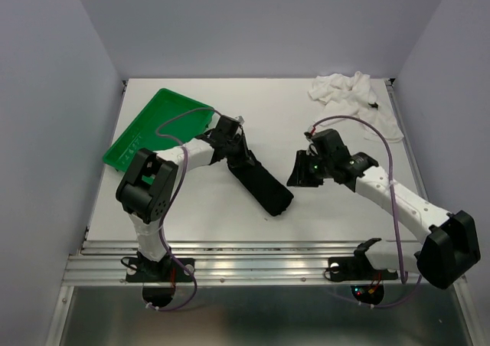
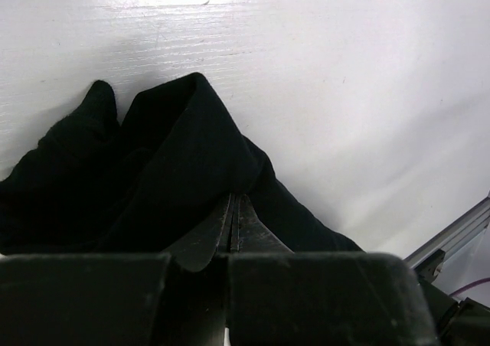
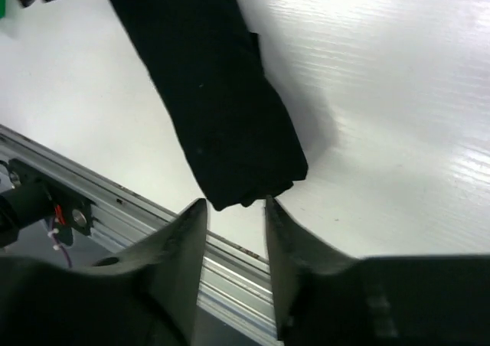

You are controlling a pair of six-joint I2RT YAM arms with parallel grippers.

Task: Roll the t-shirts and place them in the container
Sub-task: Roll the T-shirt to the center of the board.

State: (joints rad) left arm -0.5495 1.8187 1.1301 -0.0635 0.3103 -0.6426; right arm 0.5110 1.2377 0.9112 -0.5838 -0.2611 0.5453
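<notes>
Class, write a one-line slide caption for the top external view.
Left gripper pinches the bundled black t-shirt, right gripper open beside it; white t-shirt crumpled at the far right corner.

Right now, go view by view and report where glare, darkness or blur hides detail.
Top view: even light, sharp, though the black shirt shows no folds and the white shirt fades into the table. Left wrist view: the left pincer merges with the black shirt. Right wrist view: glare on the table upper right; the right pincer is slightly soft.
</notes>
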